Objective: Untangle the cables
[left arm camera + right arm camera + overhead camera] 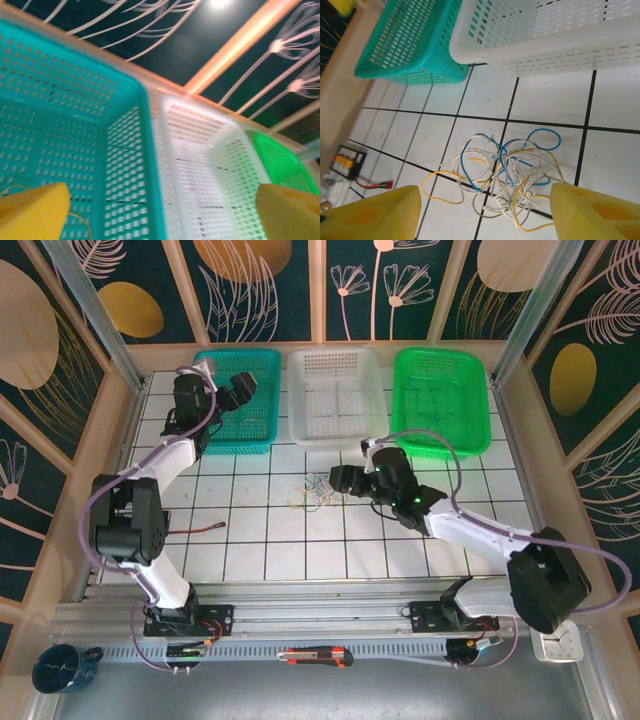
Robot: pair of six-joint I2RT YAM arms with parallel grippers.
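The cables [507, 175] lie on the white tiles as one loose tangle of thin blue, whitish, yellow and olive cords. In the top view the cables [312, 492] sit just in front of the white basket. My right gripper [487, 215] hovers over the tangle, open, with the cords between and beyond its yellow fingertips [375, 217], none of them gripped. My right gripper [342, 480] is just right of the tangle. My left gripper [160, 215] is open and empty above the teal basket [55, 125]. A thin yellowish cord [84, 222] curves inside that basket.
Teal [240, 400], white [335, 395] and green [442, 400] baskets stand in a row at the back. A red wire [195, 530] lies on the tiles at the left. Wooden walls edge the table.
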